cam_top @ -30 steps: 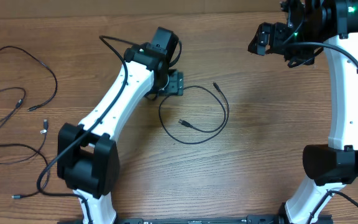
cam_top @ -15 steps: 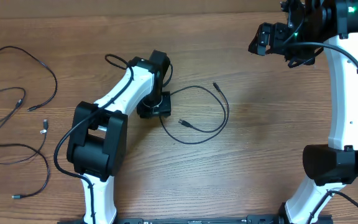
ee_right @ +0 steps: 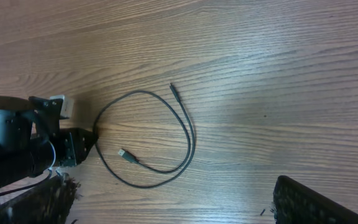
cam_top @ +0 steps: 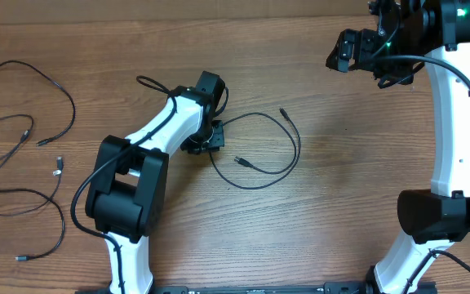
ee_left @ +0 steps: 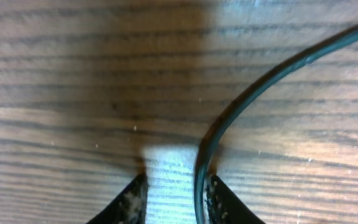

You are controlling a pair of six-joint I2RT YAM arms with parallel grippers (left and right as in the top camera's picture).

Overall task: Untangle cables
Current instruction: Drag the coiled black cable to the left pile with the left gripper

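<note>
Plainly the looped cable (ee_left: 199,169) is thin, light and limp, so it should trail wherever it is pulled. The cord runs between the left gripper (ee_left: 176,200) fingers, against one of them, a fair place to hold it. The jaws stand narrowed around it, but whether they pinch it cannot be told. Bare table (cam_top: 325,220) lies open beyond the loop. The other cables (cam_top: 23,139) sprawl to the left of that arm. The right gripper (ee_right: 173,208) hangs spread wide, far off.

In the left wrist view the left tool (ee_left: 174,202) shows only blurred fingertip stubs at the bottom edge. The looped cable (ee_left: 260,84) leaves the frame between them, so whether it is pinched is unclear. Overhead, the wrist hides those fingers. The loose cables (cam_top: 73,113) cross the left edge. Their plug types are too small to tell.
</note>
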